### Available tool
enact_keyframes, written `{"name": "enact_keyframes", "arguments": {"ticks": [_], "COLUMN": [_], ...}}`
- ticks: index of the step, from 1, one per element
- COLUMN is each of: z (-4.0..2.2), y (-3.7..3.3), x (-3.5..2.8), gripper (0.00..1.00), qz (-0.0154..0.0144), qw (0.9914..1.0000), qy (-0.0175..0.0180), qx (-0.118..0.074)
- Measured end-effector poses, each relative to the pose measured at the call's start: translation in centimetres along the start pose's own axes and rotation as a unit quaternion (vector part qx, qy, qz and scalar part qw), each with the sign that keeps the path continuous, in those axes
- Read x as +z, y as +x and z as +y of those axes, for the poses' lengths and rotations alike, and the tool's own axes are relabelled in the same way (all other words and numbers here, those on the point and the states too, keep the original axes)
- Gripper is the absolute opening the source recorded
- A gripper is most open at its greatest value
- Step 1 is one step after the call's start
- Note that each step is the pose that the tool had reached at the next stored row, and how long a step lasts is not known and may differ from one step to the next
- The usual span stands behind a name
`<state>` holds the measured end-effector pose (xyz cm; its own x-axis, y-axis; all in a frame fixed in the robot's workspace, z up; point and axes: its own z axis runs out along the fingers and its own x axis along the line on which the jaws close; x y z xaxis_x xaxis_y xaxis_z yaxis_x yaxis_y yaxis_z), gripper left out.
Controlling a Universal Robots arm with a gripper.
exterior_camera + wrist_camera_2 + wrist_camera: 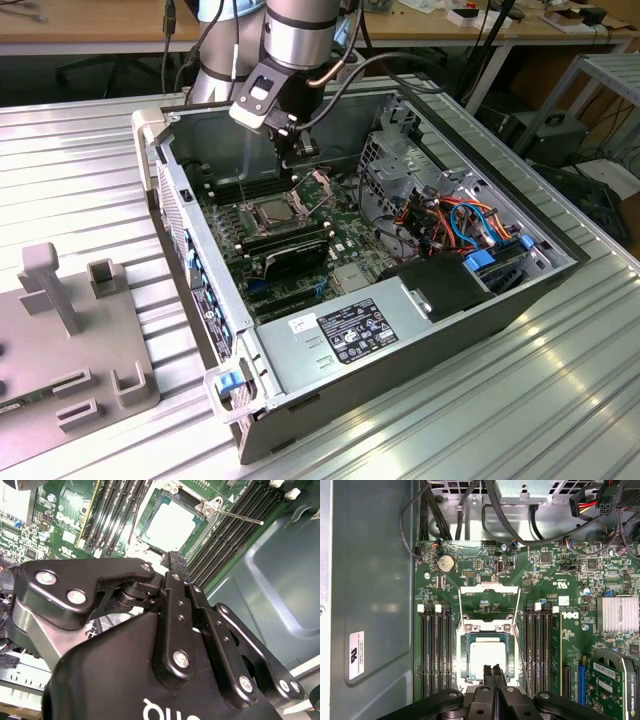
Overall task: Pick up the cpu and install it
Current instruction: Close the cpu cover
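I see an open computer case (420, 375) lying on the ribbed metal desk (560, 400), and to the exterior view's left of it a grey fixture (70, 340) with upright posts. Inside, the green motherboard (485, 565) carries black memory slots (436, 650), a round coin battery (445, 563) and a finned silver heatsink (618, 614). A labelled power supply (350, 330) sits at the case's end nearest the exterior camera, with orange, red and blue cables (450, 215) near it.

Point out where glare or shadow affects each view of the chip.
Second wrist view: glare washes the chip pale, and the dark gripper blocks much of the picture. First wrist view: even light, the chip's top only mildly bright. Exterior view: the ribbed table gleams, while the inside of the case sits dimmer.
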<state>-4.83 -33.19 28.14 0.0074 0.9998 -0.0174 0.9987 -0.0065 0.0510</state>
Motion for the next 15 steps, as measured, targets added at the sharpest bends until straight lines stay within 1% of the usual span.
{"name": "enact_keyframes", "arguments": {"ticks": [4,7,10,13,15], "z": [0.08,0.41,0.94,2.04,2.54], "y": [-0.01,0.0,0.0,0.01,0.01], "x": [-0.02,0.0,0.03,0.08,0.11], "gripper": [0.11,0.11,0.11,0.11,0.11], "qz": [-0.0002,-0.0002,-0.0001,-0.0001,-0.0001], "qw": [1.0,1.0,1.0,1.0,1.0], "qy": [0.0001,0.0001,0.0001,0.0001,0.0001], "qx": [0.0,0.0,0.0,0.0,0.0]}}
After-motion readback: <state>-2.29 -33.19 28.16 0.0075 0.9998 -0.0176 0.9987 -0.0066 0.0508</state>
